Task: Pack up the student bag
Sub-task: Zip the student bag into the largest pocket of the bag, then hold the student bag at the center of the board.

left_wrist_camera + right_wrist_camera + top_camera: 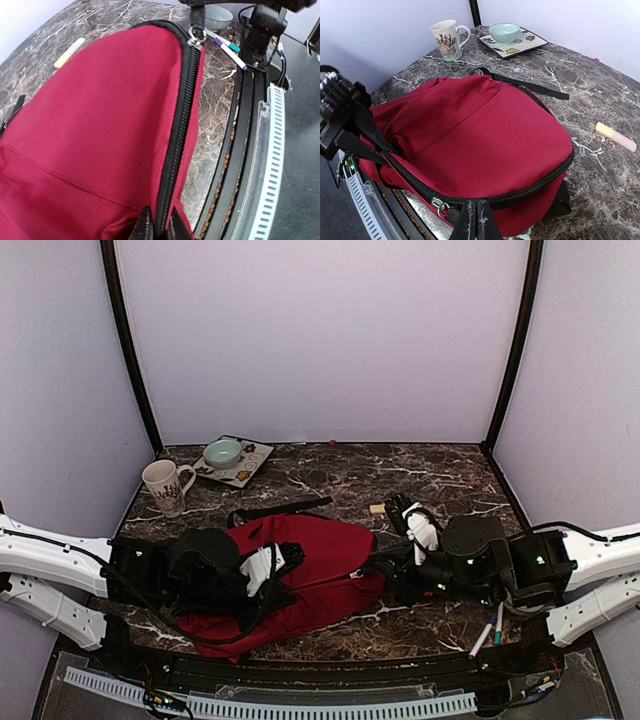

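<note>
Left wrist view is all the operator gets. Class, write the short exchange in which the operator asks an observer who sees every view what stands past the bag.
Operator: I see the bag and some pens. What stands beyond it?
Observer: A mug, upright, near the far left corner of the table, apart from the bag.
Operator: Anything beside that?
Observer: A plate just to the mug's right, with a bowl sitting on it.
</note>
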### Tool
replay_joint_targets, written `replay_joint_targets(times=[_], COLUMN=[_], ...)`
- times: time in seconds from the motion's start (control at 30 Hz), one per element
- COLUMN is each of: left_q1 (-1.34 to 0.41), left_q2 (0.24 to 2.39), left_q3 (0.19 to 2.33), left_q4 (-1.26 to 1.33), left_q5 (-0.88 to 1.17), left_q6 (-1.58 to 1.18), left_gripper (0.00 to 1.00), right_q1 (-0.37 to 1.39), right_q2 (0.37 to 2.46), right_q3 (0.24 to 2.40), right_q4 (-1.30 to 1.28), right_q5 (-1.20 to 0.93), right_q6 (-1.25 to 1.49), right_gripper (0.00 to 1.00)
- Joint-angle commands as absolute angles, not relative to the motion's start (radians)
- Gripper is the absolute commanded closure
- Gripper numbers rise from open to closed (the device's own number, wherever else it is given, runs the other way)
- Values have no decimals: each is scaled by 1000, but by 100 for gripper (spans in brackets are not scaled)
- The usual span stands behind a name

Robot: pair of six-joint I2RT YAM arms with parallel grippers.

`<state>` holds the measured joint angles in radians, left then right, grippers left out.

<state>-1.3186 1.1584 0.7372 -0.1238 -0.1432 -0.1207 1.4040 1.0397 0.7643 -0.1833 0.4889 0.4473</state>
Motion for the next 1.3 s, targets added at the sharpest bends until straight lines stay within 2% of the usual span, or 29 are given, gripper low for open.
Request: replay_joint_targets(times=[0.0,0.13,0.2,0.27,0.3,0.37,0.57,0.77,0.8,0.83,0.9,0.97,1.27], left_q1=[-1316,-1316,-1320,-1327,-1329,-1333,-1335,-1336,-1335,-1335,-1335,-1335,-1336], left_q2=[1167,1219,1246,1267,1283,1311,1427,1523,1539,1560,1580,1581,1414], left_q3=[794,859,888,908,918,945,992,992,999,1009,1032,1057,968], left_q4=[-298,-313,-311,-290,-278,-261,-192,-92,-92,-99,-130,-174,-261], left_q5=[-176,-117,-105,-102,-99,-82,-90,-192,-199,-201,-205,-210,-127], left_q6=[-138,-157,-154,-139,-130,-115,-81,-58,-54,-48,-38,-38,-44], left_gripper=[76,45,33,28,20,17,18,30,34,42,77,99,100], right_q1=[1376,1376,1376,1376,1376,1376,1376,1377,1376,1376,1376,1376,1351], right_q2=[1043,1083,1107,1128,1138,1154,1171,1129,1120,1111,1100,1098,1111], right_q3=[762,780,793,806,813,827,856,844,838,833,828,829,832], right_q4=[-141,-104,-94,-83,-77,-72,-78,-106,-109,-114,-125,-137,-204], right_q5=[506,460,452,446,442,433,426,458,466,474,489,504,614], right_q6=[413,401,397,392,390,380,354,381,388,393,399,400,401], right_gripper=[100,100,100,100,100,100,100,100,100,100,100,100,100])
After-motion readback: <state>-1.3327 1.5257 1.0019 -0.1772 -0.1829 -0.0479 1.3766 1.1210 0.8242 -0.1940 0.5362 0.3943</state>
